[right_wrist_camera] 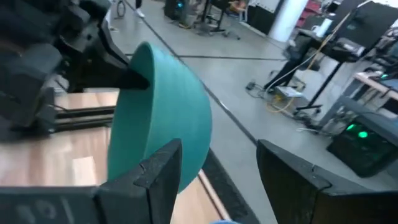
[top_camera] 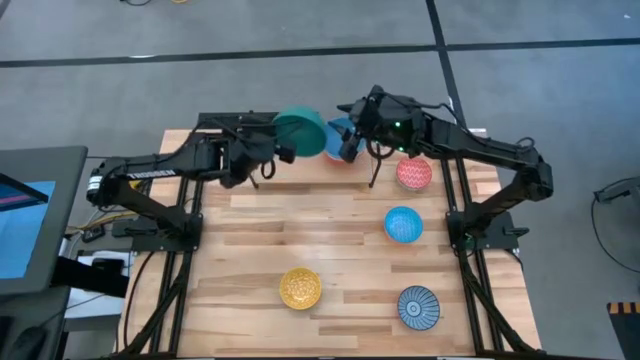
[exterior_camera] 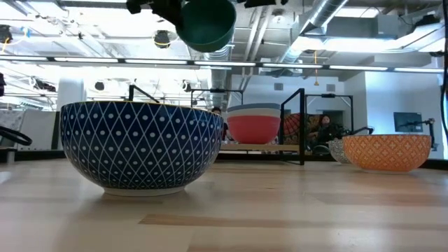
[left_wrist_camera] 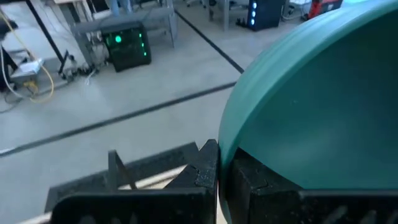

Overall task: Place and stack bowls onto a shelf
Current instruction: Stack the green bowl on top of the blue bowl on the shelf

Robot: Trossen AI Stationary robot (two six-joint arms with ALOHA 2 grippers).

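Observation:
My left gripper (left_wrist_camera: 222, 163) is shut on the teal bowl (top_camera: 300, 131), held high over the table's far edge; the low view shows this bowl (exterior_camera: 206, 24) well above everything else. My right gripper (right_wrist_camera: 217, 180) is open just right of it, near the blue bowl (top_camera: 338, 133). The shelf (exterior_camera: 287, 145) stands at the far edge on black wire legs and carries a red-orange bowl (exterior_camera: 253, 129), with white and blue rims showing above it. Resting on their bases on the table are the pink-red patterned bowl (top_camera: 413, 173), the light blue (top_camera: 403, 224), the yellow patterned (top_camera: 300, 288) and the blue-white striped (top_camera: 418, 306). My left gripper pinches the teal bowl's rim (left_wrist_camera: 231, 149), one finger (left_wrist_camera: 205, 171) outside the wall and the other (left_wrist_camera: 255, 183) inside. The fingers come roughly level from the table's left. The bowl is lifted clear and tipped onto its side.
The two arms meet closely over the far edge, above the shelf. The near half of the table holds only the yellow and striped bowls, with bare wood between them. A monitor (top_camera: 30, 215) stands off the table's left side.

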